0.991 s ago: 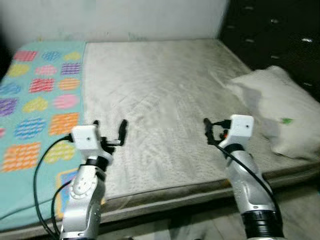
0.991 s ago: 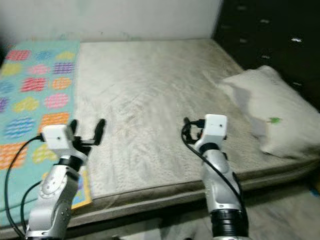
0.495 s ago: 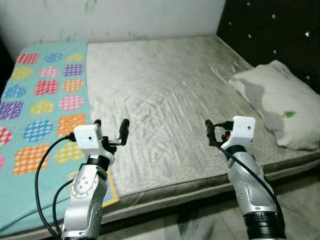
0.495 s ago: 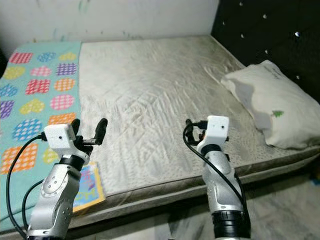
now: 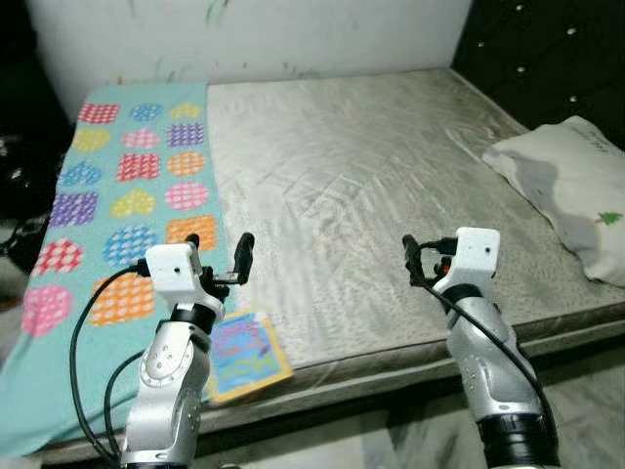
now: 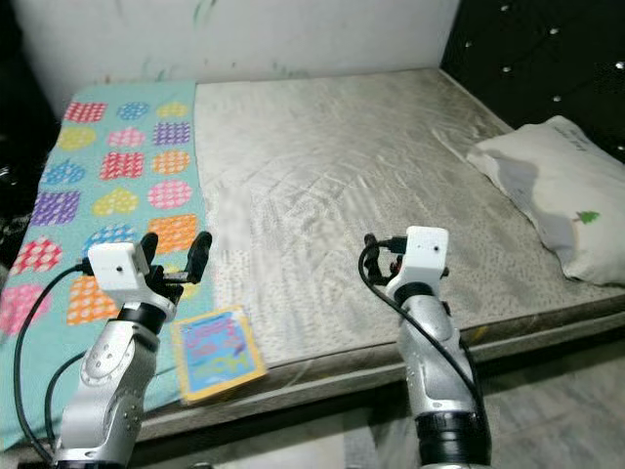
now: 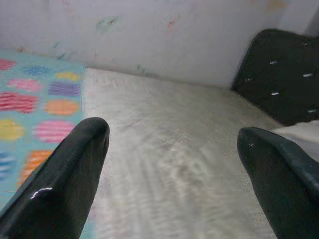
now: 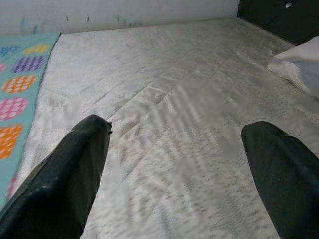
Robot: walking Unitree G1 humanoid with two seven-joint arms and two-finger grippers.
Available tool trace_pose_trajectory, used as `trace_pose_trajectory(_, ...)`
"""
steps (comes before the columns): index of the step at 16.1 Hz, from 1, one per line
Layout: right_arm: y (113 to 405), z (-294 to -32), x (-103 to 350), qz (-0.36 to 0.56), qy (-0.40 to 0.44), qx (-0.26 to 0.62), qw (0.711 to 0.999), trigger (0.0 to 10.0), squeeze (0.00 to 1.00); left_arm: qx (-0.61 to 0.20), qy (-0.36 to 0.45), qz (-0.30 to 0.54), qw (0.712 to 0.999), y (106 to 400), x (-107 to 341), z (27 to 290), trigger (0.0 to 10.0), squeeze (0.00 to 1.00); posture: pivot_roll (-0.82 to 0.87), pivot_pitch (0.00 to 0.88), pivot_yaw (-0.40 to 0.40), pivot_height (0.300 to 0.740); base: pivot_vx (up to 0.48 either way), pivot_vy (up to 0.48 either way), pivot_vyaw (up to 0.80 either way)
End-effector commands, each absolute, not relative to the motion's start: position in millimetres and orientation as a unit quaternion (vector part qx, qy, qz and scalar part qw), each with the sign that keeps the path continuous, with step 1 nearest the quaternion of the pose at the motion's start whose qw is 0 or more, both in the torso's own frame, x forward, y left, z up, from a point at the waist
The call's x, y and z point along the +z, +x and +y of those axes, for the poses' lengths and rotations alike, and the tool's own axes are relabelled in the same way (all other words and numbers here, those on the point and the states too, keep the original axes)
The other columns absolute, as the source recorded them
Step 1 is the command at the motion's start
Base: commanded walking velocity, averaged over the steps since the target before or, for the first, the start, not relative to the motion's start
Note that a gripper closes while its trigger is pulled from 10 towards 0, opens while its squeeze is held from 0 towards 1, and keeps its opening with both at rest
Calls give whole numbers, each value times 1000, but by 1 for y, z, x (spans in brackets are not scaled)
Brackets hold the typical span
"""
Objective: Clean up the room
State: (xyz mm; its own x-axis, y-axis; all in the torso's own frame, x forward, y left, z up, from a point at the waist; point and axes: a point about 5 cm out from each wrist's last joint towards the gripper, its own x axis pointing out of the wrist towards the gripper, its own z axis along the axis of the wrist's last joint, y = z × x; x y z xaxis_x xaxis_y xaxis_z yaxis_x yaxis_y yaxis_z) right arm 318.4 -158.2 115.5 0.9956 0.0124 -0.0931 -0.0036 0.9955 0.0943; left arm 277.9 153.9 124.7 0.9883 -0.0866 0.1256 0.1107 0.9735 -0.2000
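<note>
Wide grey bare mattress [image 5: 371, 186], broad open middle, near edge by both arms.
Colourful flat picture book [image 6: 217, 354] at that edge, long axis slightly askew; left tool [image 5: 216, 250] and right tool [image 8: 174, 164] spread, empty.

Pale wall [image 5: 244, 34] seen behind bed. Dark tufted headboard [image 5: 547, 49] set at right. Grey marbled floor [image 6: 566, 401] seen below bed edge.

Home bedroom — bare mattress [image 5: 371, 176], pillow [image 5: 576, 191], tufted headboard [image 5: 547, 59].
</note>
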Motion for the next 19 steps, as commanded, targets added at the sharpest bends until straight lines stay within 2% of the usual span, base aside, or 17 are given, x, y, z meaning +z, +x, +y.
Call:
trace_pose_trajectory(1,319,-155,116,47,44,12,998,10000,0,-45,-103,-54,992,278,124,157,10000,0,-31,102,-18,740,0,480,0)
trace_pose_trajectory(3,319,-155,116,49,44,13,998,10000,0,-44,-102,-54,992,278,124,157,10000,0,-32,102,-18,740,0,480,0)
trace_pose_trajectory(9,318,-150,118,41,36,32,998,10000,0,-46,-98,-58,992,279,125,156,10000,0,-33,100,-16,740,0,0,0)
trace_pose_trajectory(11,318,-150,118,38,34,34,998,10000,0,-47,-98,-59,992,279,125,156,10000,0,-33,100,-16,740,0,0,800)
trace_pose_trajectory(14,320,-152,118,40,35,27,998,10000,0,-56,-98,-63,992,279,126,154,10000,0,-32,93,-17,740,0,0,0)
trace_pose_trajectory(19,319,-152,118,40,34,25,998,10000,0,-60,-99,-64,991,278,126,153,10000,0,-31,92,-17,740,262,0,0)
